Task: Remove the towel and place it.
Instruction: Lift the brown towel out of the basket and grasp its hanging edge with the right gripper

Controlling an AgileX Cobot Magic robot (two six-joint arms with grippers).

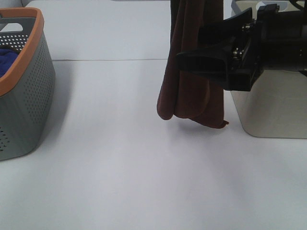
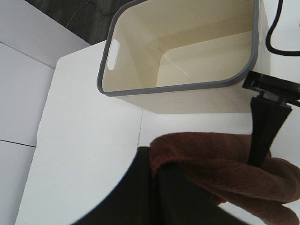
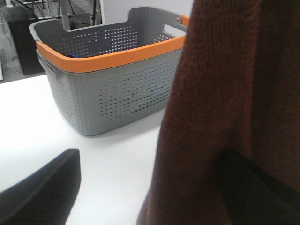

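The dark maroon towel (image 1: 192, 91) hangs bunched and vertical from above the frame, its lower end a little above the white table. My left gripper (image 2: 157, 180) is out of the exterior view; in its wrist view its dark fingers are shut on the towel (image 2: 220, 159). My right gripper (image 1: 189, 44) reaches in from the right at the towel's middle height, jaws wide open. In the right wrist view the towel (image 3: 234, 93) fills the right side and covers part of one finger (image 3: 253, 187); the other finger (image 3: 42, 187) stands well apart. No white label shows.
A grey perforated basket with an orange rim (image 1: 24, 96) stands at the left with a blue cloth (image 1: 7, 57) inside; it also shows in the right wrist view (image 3: 117, 93). A cream bin with a grey rim (image 1: 273, 110) stands at the right behind my right arm, its inside bare (image 2: 187, 101).
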